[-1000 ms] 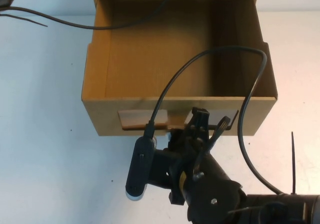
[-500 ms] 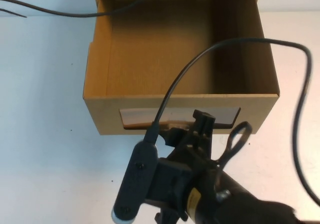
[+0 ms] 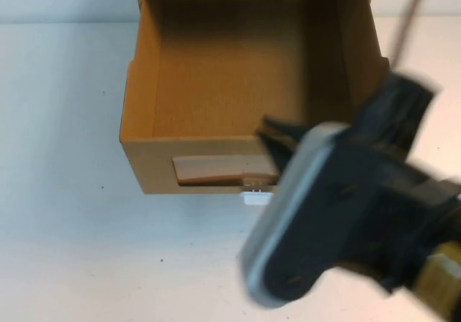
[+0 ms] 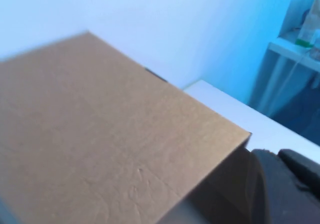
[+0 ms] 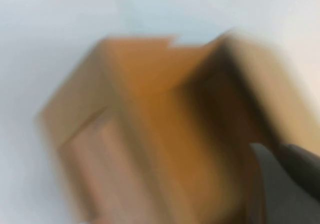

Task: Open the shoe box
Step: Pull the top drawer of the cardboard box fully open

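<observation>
The brown cardboard shoe box [image 3: 151, 167] stands open at the table's far middle, its inside bare. A pale cut-out panel [image 3: 216, 168] shows on its front wall. My right gripper [image 3: 277, 138] hangs above the box's front right corner, blurred and close to the camera, and the arm hides that corner. The right wrist view looks down into the shoe box [image 5: 150, 114], with the right gripper [image 5: 290, 184] as a dark shape at the edge. In the left wrist view a flat cardboard face [image 4: 100, 134] fills about half the picture, next to the left gripper [image 4: 285, 189]. The left arm is absent from the high view.
White table [image 3: 65, 228] spreads left of and in front of the box. A small white piece [image 3: 257, 196] lies at the foot of the front wall. The left wrist view shows a pale wall and a shelf [image 4: 300, 43] beyond the table.
My right arm has risen from the box's front wall and swung right, toward the camera. Its black cable has left the space over the box. The box has not moved.
</observation>
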Action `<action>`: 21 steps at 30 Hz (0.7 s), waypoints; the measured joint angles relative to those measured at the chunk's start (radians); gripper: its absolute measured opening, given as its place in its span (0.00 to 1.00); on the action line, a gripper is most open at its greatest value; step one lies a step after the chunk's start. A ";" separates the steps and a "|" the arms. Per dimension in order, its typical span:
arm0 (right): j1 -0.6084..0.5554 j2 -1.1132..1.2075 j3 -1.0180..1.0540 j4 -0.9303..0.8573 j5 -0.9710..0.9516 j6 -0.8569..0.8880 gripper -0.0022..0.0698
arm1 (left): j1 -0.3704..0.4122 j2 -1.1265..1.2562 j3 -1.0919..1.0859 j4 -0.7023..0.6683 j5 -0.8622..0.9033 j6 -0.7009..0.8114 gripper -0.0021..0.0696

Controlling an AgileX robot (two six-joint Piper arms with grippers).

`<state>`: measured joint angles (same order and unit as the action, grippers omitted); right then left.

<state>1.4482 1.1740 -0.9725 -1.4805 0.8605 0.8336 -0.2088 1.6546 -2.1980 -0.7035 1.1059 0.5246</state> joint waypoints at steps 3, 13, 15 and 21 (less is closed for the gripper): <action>0.000 -0.084 -0.004 -0.043 0.011 0.000 0.03 | 0.000 -0.112 0.000 0.076 0.061 -0.007 0.02; -0.088 -0.288 -0.021 0.137 -0.032 -0.058 0.01 | 0.000 -0.526 0.351 0.230 0.098 -0.014 0.02; -0.110 -0.301 -0.021 0.226 -0.074 -0.125 0.01 | 0.000 -0.624 0.503 0.262 0.043 -0.017 0.02; -0.135 -0.304 -0.017 0.373 -0.120 -0.320 0.01 | 0.000 -0.964 0.953 0.376 -0.222 -0.090 0.02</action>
<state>1.3127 0.8698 -0.9892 -1.1072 0.7405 0.5136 -0.2088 0.6902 -1.2452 -0.3276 0.8836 0.4351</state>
